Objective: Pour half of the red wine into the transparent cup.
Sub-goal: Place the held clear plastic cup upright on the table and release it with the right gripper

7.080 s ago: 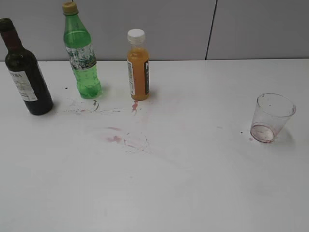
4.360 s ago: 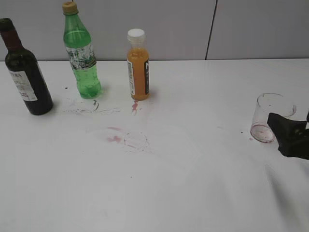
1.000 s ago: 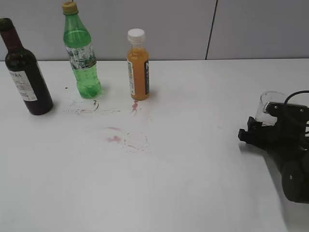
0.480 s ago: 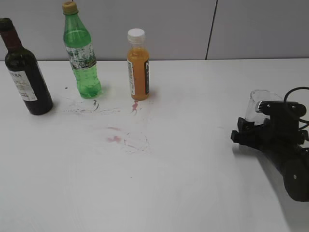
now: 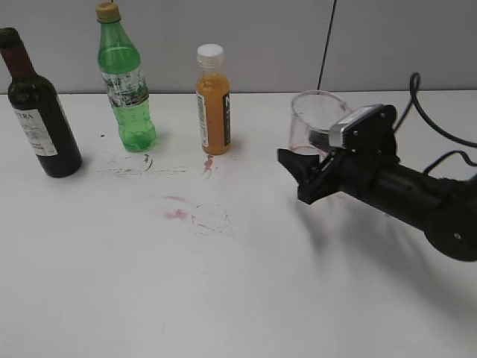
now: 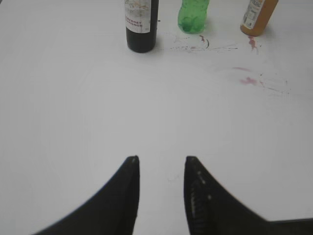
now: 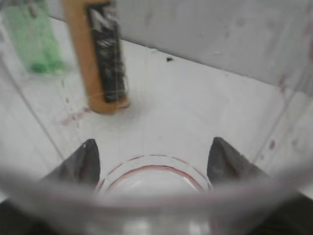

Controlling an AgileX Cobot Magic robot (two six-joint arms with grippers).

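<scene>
The red wine bottle [image 5: 41, 123], dark glass with a white label, stands upright at the far left; its lower part [image 6: 142, 24] shows at the top of the left wrist view. My right gripper [image 5: 309, 158] is shut on the transparent cup [image 5: 313, 119], holding it upright right of the table's middle, apparently just above the surface. In the right wrist view the cup [image 7: 154, 178] fills the frame, with a reddish ring at its base and a dark fingertip [image 7: 87, 160] on either side. My left gripper [image 6: 161, 161] hangs open and empty over bare table, well short of the wine bottle.
A light green plastic bottle [image 5: 127, 97] and a small orange juice bottle [image 5: 214, 104] stand at the back, between the wine bottle and the cup. Reddish stains [image 5: 179, 215] mark the white table [image 5: 246, 298]. A grey wall runs behind.
My right gripper has closed on the cup at the right edge and carried it left toward the middle and toward the back of the table. The bottles and the left gripper have not moved.
</scene>
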